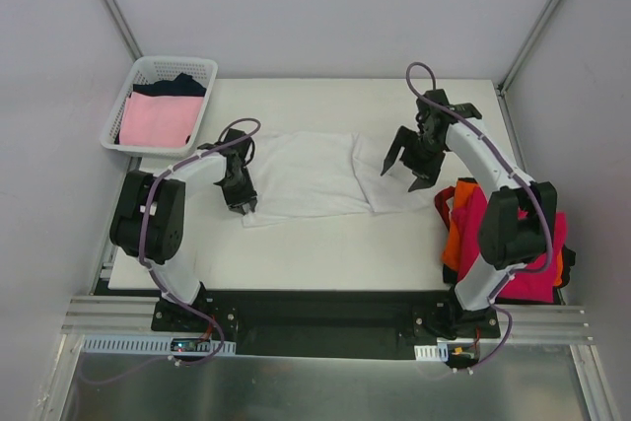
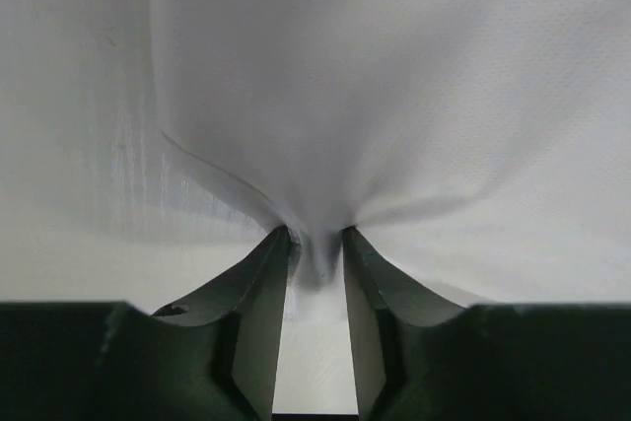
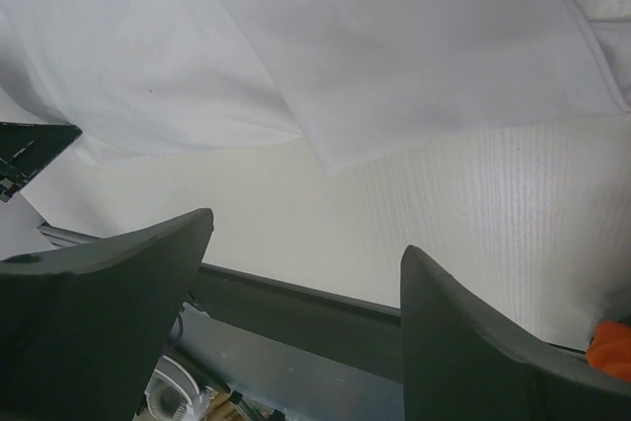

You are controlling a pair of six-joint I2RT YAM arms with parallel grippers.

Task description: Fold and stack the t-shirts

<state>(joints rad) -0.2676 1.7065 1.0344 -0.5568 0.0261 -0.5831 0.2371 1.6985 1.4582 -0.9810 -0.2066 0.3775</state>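
Where the white t-shirt (image 1: 315, 176) lies spread across the middle of the table (image 1: 325, 253), one flap overlapping at its right end, it reads as thin, light, limp cloth with no stiffness, puckering wherever it is pinched.

- Left gripper (image 2: 315, 241): jaws nearly closed on a small tuck at the shirt's left near edge, with creases radiating from the pinch.
- Right gripper (image 1: 405, 173): jaws spread wide, nothing held, poised over the shirt's right end.
- Recommended hold: hem or corner, with a shallow pinch through the layers. A mid-panel grip would likely bunch the cloth. Matched edge holds should keep a fold straight.
- Other stock: pale pink t-shirt (image 1: 158, 121) and navy t-shirt (image 1: 178, 84) in the basket (image 1: 111, 117), far left. The orange t-shirt (image 1: 453, 244) and magenta-red t-shirt (image 1: 528, 279) are piled at the right near edge.
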